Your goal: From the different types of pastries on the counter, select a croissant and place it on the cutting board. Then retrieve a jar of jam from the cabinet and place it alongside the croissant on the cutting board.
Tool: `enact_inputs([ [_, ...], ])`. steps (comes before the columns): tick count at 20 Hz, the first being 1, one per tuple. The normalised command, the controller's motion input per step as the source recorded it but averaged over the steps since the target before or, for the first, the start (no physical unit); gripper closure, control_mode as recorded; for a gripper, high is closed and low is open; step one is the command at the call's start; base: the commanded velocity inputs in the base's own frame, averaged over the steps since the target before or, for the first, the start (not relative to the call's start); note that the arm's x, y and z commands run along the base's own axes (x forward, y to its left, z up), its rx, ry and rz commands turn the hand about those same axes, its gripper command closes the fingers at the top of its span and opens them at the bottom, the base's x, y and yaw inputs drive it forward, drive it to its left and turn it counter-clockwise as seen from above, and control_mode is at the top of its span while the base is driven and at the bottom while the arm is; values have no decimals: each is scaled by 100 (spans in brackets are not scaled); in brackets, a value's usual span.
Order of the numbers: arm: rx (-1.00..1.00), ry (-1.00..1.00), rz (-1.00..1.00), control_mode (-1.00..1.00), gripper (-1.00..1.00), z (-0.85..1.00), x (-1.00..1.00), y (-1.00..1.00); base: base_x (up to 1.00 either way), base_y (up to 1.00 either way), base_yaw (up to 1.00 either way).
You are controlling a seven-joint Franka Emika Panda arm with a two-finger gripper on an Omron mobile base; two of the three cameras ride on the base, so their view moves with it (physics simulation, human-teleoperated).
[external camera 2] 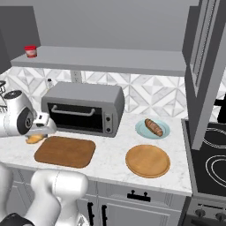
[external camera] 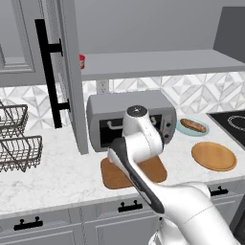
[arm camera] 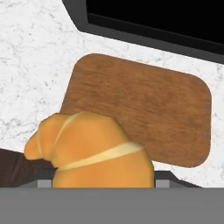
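The golden croissant (arm camera: 92,148) fills the lower hand view, close to the camera, and hides the fingertips. My gripper (external camera 2: 39,132) hangs just off the left end of the brown cutting board (external camera 2: 65,151), shut on the croissant (external camera 2: 34,140), which sits a little above the marble counter (external camera 2: 110,145). In the hand view the cutting board (arm camera: 144,113) lies bare beyond the pastry. The red-lidded jar of jam (external camera: 82,61) stands on the grey cabinet shelf (external camera: 158,62) behind the open cabinet door (external camera: 67,72); the right base view has the jar of jam (external camera 2: 30,50) at the shelf's left end.
A grey toaster oven (external camera 2: 84,110) stands right behind the board. A long brown pastry on a teal plate (external camera 2: 153,127) and a round wooden disc (external camera 2: 147,160) lie to the right, with the stove (external camera 2: 216,163) beyond. Wire baskets (external camera: 16,143) sit at the left.
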Motion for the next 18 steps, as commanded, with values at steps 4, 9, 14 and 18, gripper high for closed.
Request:
enact_inputs([
  [4,2,0,0,-100,100,-11,2,3,0,0,0],
  [9,10,0,-1,-100,100,-55,41,36,0,0,0],
  [14,4,0,0,-100,100,-29,35,1,0,0,0],
  [18,0,0,0,-100,100,-33,38,0,0,0,0],
])
